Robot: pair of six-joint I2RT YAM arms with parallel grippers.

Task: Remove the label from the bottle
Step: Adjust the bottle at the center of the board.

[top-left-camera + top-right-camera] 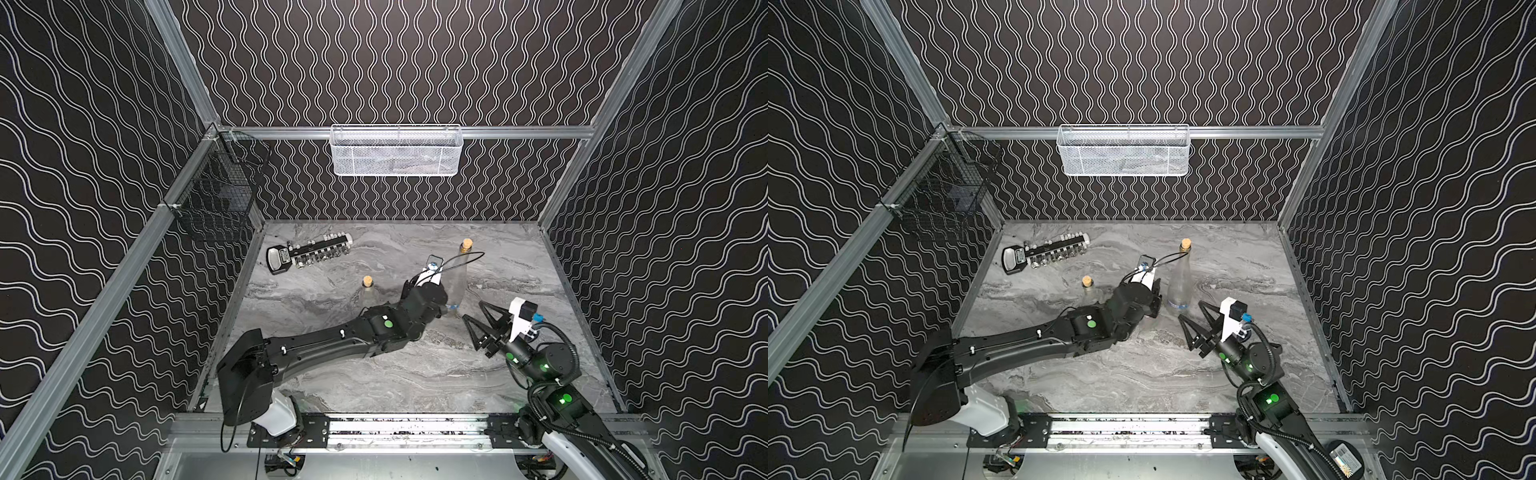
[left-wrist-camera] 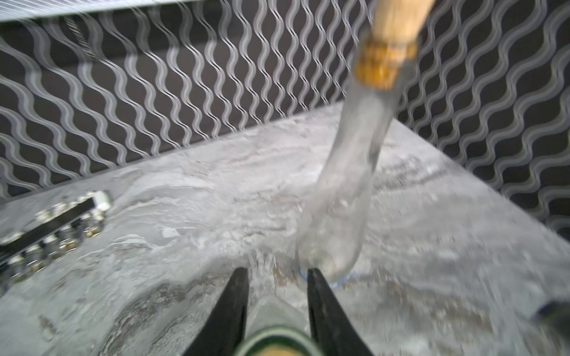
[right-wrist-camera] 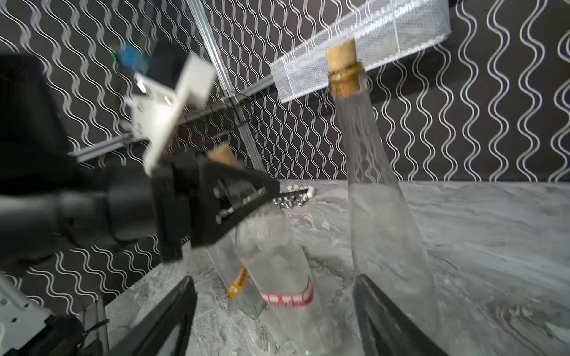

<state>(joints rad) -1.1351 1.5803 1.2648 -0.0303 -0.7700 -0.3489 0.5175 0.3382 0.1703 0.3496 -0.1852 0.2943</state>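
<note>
Clear bottle (image 3: 271,243) — red-and-white label (image 3: 288,297), perhaps — grey marbled table (image 3: 478,231).

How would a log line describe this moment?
left gripper: shut on red-labelled bottle | right gripper: open, near tall corked bottle | label: attached

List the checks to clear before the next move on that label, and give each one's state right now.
1. Hold of the left gripper on the red-banded bottle: ok, jaws shut about its corked neck.
2. The right gripper free: ok, jaws open and holding nothing.
3. The red label exposed: ok, a band low on the bottle, facing the right wrist camera.
4. Room beside the tall bottle: probably not ok, as it stands close by on the approach side.
5. The orange strip: cannot tell which bottle bears it, because it is too blurred.
</note>
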